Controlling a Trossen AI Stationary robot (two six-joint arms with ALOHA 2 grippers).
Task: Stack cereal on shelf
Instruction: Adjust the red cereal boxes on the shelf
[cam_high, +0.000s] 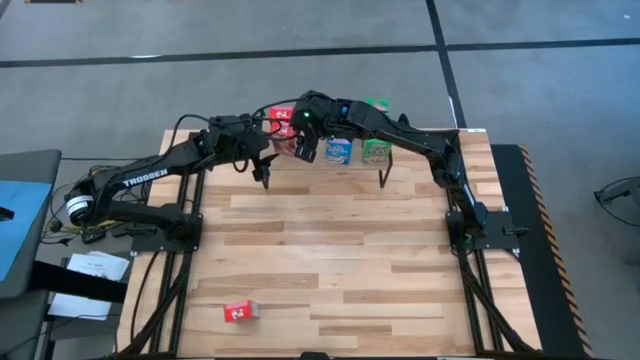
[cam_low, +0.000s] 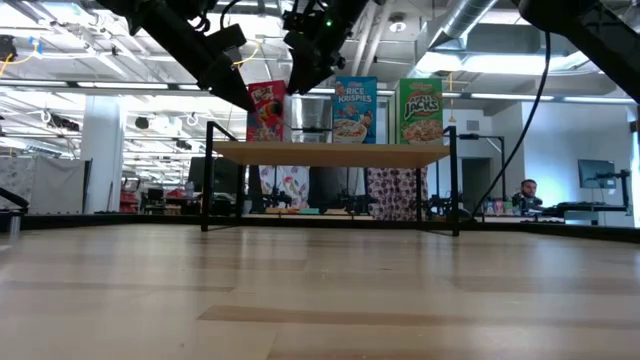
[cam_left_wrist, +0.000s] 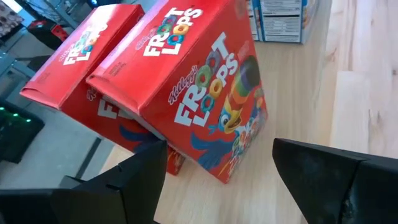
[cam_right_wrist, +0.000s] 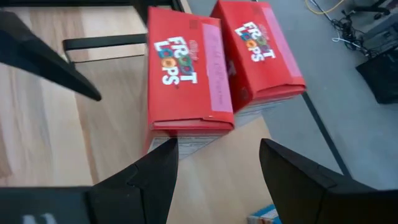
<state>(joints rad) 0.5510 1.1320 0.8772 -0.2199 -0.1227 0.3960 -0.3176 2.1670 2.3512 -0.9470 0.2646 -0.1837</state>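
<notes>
Two red cereal boxes (cam_left_wrist: 205, 93) (cam_left_wrist: 81, 56) stand upright side by side at the left end of the shelf (cam_low: 330, 153). A blue box (cam_low: 355, 108) and a green box (cam_low: 420, 110) stand to their right. My left gripper (cam_left_wrist: 217, 162) is open, just in front of the nearer red box's lower corner. My right gripper (cam_right_wrist: 217, 149) is open above the red boxes (cam_right_wrist: 186, 68), looking down on their tops. Whether either gripper touches a box does not show. Another red box (cam_high: 240, 312) lies flat near the table's front edge.
The shelf stands on thin black legs (cam_low: 207, 190) (cam_low: 455, 185) at the table's far middle. Both arms (cam_high: 160, 165) (cam_high: 430, 150) converge over its left end, close together. Bare slatted tabletop (cam_high: 340, 260) stretches between the shelf and the near edge. A person sits far behind (cam_low: 527, 190).
</notes>
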